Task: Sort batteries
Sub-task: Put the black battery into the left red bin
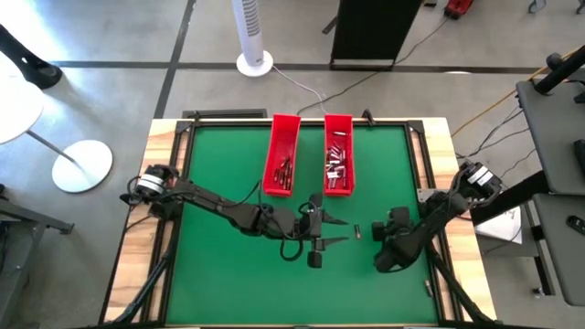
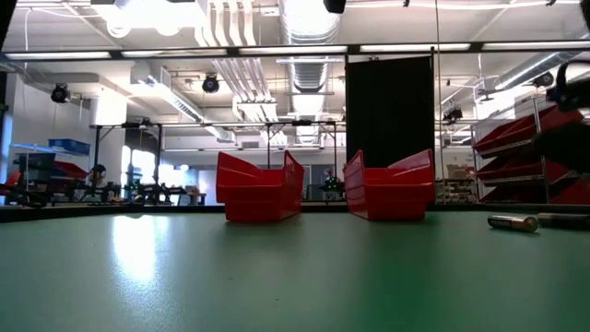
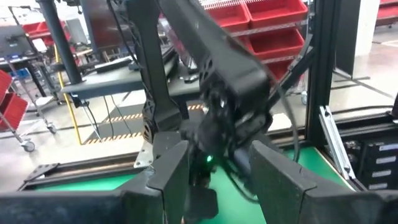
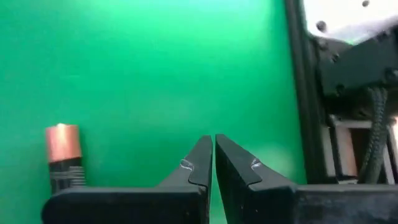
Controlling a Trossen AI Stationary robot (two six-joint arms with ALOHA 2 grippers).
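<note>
smooth cylindrical copper-capped battery (image 4: 63, 158) on flat green mat (image 4: 155, 74).

**Two trays at the back, arms at the front**

On the table (image 1: 219, 274), the left tray (image 1: 282, 153) and right tray (image 1: 338, 153) stand side by side at the far edge, batteries (image 1: 337, 164) in both. Nearer, the left gripper (image 1: 335, 231) and right gripper (image 1: 377, 234) face each other, a loose battery (image 1: 357, 233) lying between them.
</note>
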